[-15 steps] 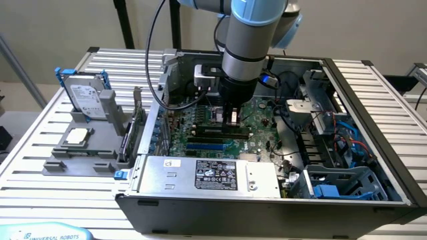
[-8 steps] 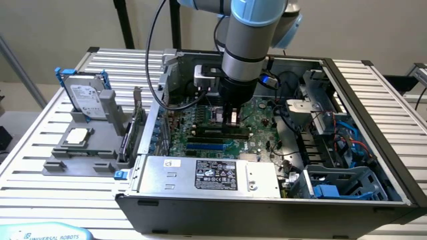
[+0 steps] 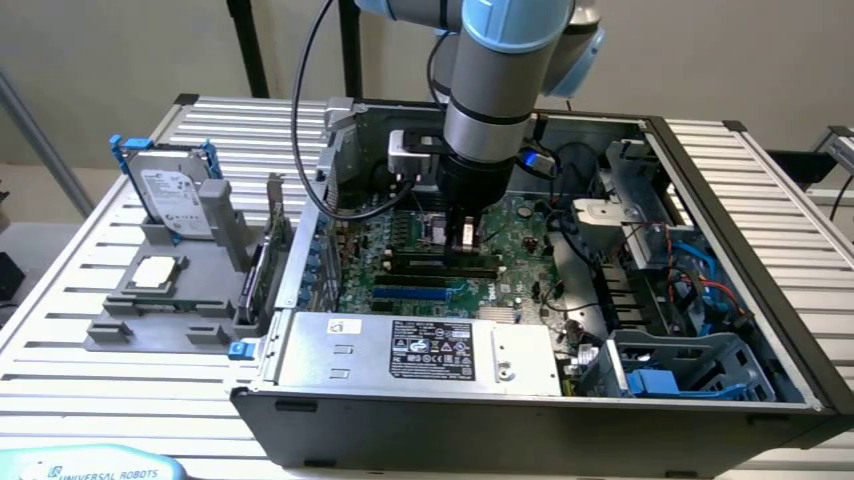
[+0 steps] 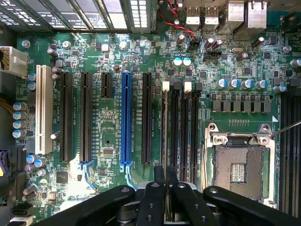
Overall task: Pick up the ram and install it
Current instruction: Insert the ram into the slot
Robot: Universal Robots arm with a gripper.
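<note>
My gripper [image 3: 465,243] reaches down into the open computer case [image 3: 747,200], just above the motherboard [image 3: 527,225]. In the wrist view its two black fingers [image 4: 159,181] stand close together, shut on the ram [image 4: 164,141]. The ram is seen edge-on as a thin strip. It runs along the black memory slot with a white latch [image 4: 165,86], the one nearest the long expansion slots. Whether it sits in the slot or just above it, I cannot tell. More black memory slots [image 4: 181,127] lie beside it, and the open processor socket [image 4: 239,172] beyond them.
A blue expansion slot [image 4: 125,117] and a white one [image 4: 43,108] lie further along the board. Outside the case a grey fixture [image 3: 147,325] carries a hard drive [image 3: 174,190], a silver processor [image 3: 156,270] and an upright card [image 3: 274,250]. The power supply [image 3: 420,345] and cables [image 3: 694,290] crowd the case.
</note>
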